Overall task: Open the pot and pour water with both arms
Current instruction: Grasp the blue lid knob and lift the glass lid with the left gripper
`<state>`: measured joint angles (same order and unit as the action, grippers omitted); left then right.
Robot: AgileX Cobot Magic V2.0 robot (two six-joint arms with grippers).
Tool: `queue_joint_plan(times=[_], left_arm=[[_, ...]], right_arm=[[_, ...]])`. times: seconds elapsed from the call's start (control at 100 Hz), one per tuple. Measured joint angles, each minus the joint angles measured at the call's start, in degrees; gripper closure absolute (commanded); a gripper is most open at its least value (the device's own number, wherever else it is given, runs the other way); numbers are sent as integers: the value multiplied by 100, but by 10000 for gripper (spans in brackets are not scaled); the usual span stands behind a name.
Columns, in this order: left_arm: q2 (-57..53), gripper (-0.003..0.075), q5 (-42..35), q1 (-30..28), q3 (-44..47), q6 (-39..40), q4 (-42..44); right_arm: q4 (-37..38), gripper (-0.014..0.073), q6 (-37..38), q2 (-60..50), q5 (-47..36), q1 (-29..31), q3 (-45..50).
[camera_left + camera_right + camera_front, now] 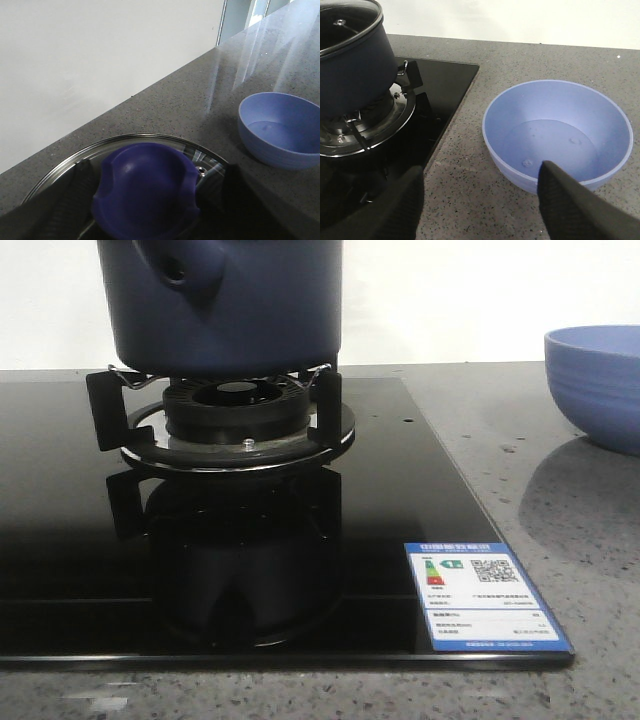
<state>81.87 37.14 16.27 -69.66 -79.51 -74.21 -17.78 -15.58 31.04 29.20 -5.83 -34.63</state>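
The dark navy pot point(230, 310) stands on the gas burner point(240, 420), its handle stub point(185, 270) facing forward. Its glass lid point(345, 20) rests on the pot point(350, 75). In the left wrist view my left gripper point(155, 171) straddles the lid's navy knob point(145, 195), an open finger on each side of it. The lid glass point(65, 162) shows around the knob. My right gripper point(481, 169) hangs open over the stone counter, between the cooktop and the bowl, holding nothing. Neither gripper shows in the front view.
A light-blue ribbed bowl point(555, 130) sits on the grey counter point(560, 530) right of the black glass cooktop point(60, 570); a faint ring shows low inside it. An energy label point(485, 595) sticks to the cooktop's front right corner. A white wall runs behind.
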Motion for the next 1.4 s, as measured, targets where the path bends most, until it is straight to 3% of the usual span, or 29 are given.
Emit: queue_joint_plan(times=[0.66, 1.07, 1.3, 1.4], left_arm=[[245, 167, 387, 0, -62, -273, -162], [245, 304, 293, 0, -62, -309, -116], [245, 302, 249, 0, -62, -320, -104], [245, 252, 249, 0, -62, -320, -92]], right_arm=[[4, 153, 0, 0, 43, 0, 0], [4, 153, 0, 0, 43, 0, 0], [4, 153, 0, 0, 43, 0, 0], [4, 153, 0, 0, 43, 0, 0]])
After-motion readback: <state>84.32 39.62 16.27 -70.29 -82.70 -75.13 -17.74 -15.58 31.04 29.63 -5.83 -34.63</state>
